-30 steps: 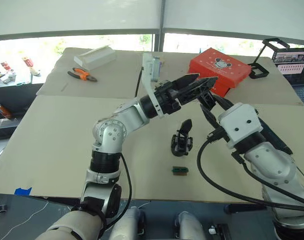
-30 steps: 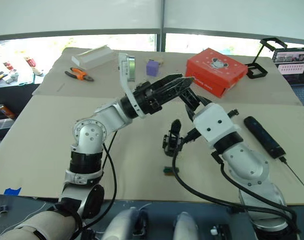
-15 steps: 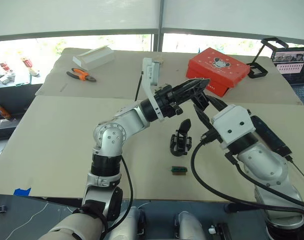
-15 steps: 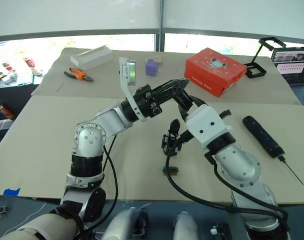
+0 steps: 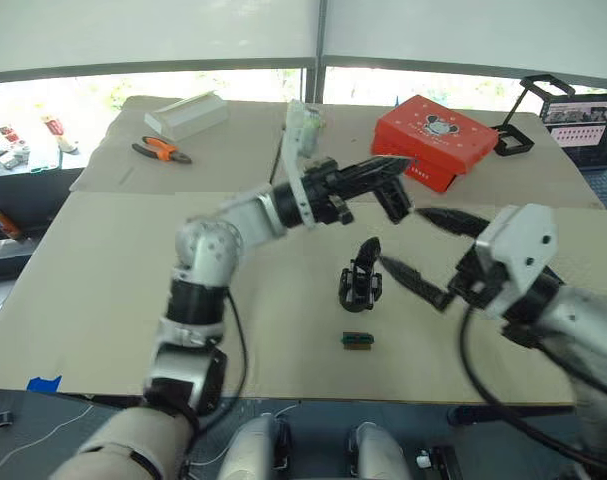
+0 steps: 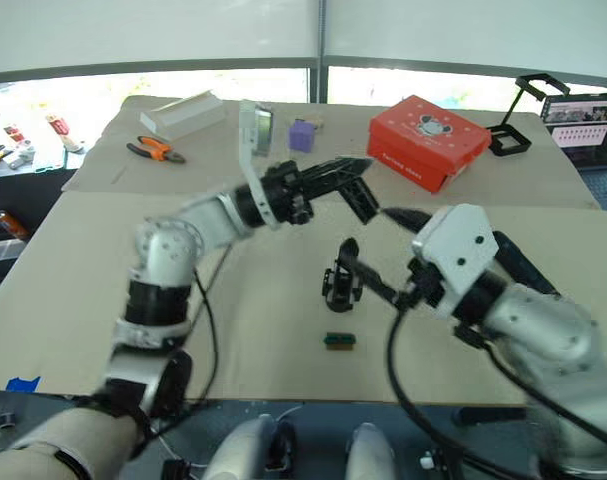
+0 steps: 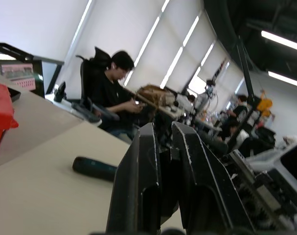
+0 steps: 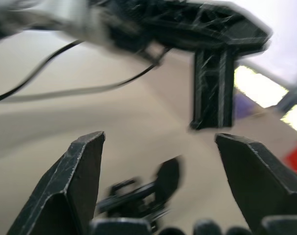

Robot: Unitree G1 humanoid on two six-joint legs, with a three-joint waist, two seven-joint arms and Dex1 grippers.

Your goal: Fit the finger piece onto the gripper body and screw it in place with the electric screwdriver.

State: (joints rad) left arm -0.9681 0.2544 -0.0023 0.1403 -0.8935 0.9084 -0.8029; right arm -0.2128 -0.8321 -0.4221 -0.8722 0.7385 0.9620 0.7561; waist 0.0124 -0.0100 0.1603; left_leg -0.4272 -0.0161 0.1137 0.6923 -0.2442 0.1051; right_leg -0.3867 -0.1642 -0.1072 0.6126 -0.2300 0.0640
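Finger piece (image 6: 360,199) hangs at frame centre, clamped between the closed fingers of the left tool (image 6: 355,172), above the gripper body (image 6: 340,281) standing on the desk (image 6: 73,290). Right tool (image 6: 385,252) is spread wide, empty; its arm is motion-blurred.

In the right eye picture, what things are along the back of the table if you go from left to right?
Orange-handled pliers → white box → purple block → red box → black stand → laptop.

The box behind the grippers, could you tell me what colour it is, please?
Red box with a small cartoon print on its lid, clearest in the right eye view.
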